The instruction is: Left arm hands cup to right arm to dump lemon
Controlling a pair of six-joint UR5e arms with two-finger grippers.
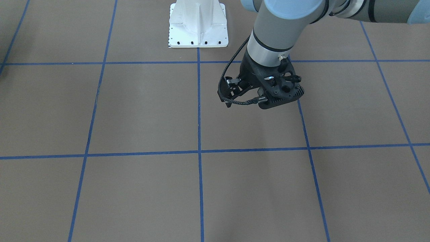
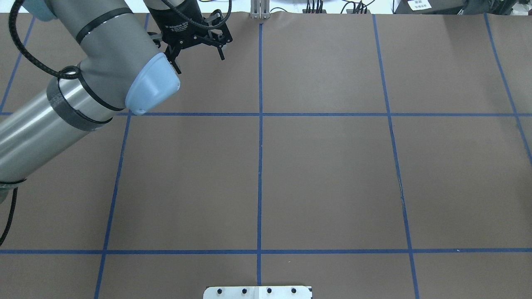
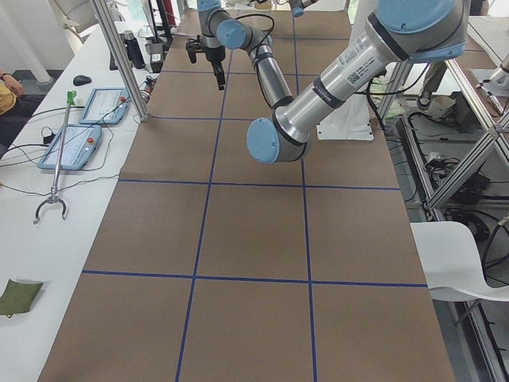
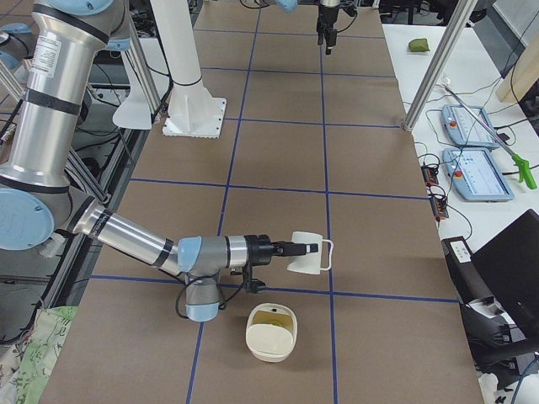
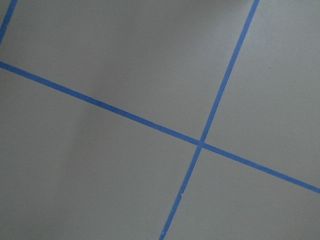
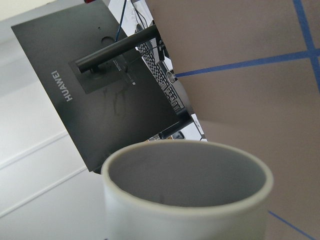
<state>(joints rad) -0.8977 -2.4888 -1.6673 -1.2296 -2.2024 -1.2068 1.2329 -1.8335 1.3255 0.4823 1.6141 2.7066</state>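
The cup [image 4: 305, 254] hangs tipped sideways at the tip of the right arm [image 4: 135, 240], above a cream bowl [image 4: 250, 337]. Its inside looks empty. Something yellowish, likely the lemon [image 4: 274, 318], lies in the bowl. That arm's fingers are clamped on the cup. The left gripper [image 2: 198, 52] hangs far off, fingers spread and empty. The dump looks done; next comes righting the cup.

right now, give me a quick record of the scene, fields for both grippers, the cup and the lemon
left gripper: open, holding nothing, over the table far from the cup
right gripper: clamped on the cup
cup: tipped on its side, inside looks empty in the right wrist view
lemon: yellowish patch inside the cream bowl
cream bowl: on the table just beside the cup
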